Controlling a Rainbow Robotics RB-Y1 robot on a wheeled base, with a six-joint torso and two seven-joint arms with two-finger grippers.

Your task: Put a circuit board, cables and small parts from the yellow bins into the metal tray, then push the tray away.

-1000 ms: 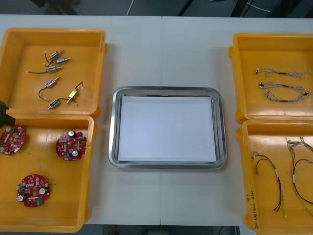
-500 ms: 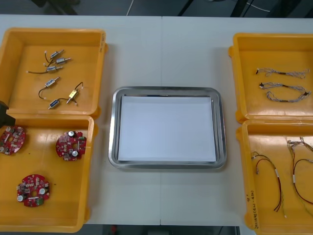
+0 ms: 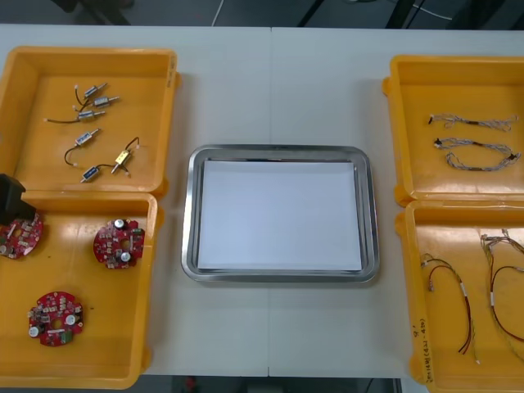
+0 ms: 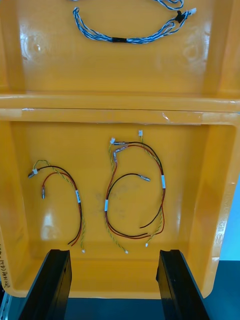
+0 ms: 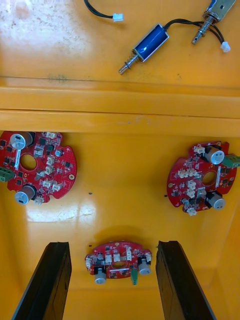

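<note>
Three round red circuit boards lie in the near-left yellow bin [image 3: 82, 360]. In the left wrist view my left gripper [image 5: 114, 287] hangs open over that bin. One circuit board [image 5: 118, 261] lies below and between its fingers, untouched, with two more boards [image 5: 35, 166] [image 5: 202, 180] farther off. The left arm's black tip [image 3: 12, 198] shows at the bin's far edge. My right gripper [image 4: 114, 285] is open above the near-right bin, over red and yellow cables [image 4: 135, 190]. The metal tray [image 3: 278, 274], white inside, holds nothing.
Small metal parts [image 3: 98, 131] with black leads lie in the far-left bin [image 3: 168, 106]. Twisted blue and white cables [image 3: 475, 151] lie in the far-right bin [image 3: 397, 123]. Bare table lies around the tray, between the two pairs of bins.
The left arm's black tip has come a little farther in from the left edge of the front view. Nothing in the bins or the tray has moved.
</note>
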